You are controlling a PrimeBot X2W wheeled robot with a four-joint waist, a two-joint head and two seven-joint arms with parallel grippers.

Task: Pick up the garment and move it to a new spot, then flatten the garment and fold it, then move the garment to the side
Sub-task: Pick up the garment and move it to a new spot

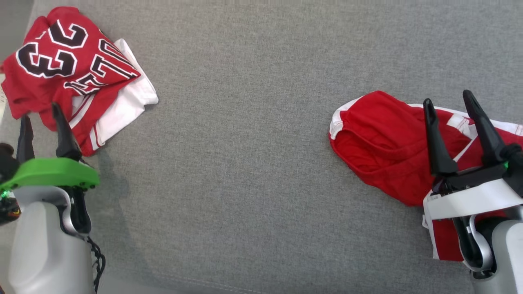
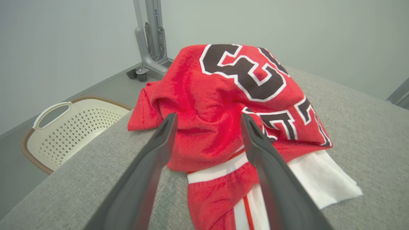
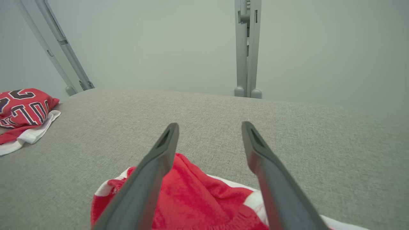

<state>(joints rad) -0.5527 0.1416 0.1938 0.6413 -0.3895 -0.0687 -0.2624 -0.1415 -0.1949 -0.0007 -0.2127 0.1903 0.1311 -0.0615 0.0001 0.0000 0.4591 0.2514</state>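
Note:
A crumpled red garment with white trim lies at the right of the grey cushioned surface. My right gripper hangs over its near part, open, nothing between the fingers; in the right wrist view this garment lies under the open gripper. A bunched red jersey with black "23" lettering and a white layer beneath sits at the far left corner. My left gripper is open just short of its near edge. In the left wrist view the jersey shows beyond the open gripper.
A cream perforated laundry basket stands on the floor past the surface's left edge. Grey metal stand legs rise behind the jersey, and another post stands behind the far edge. The wide middle of the surface separates the two garments.

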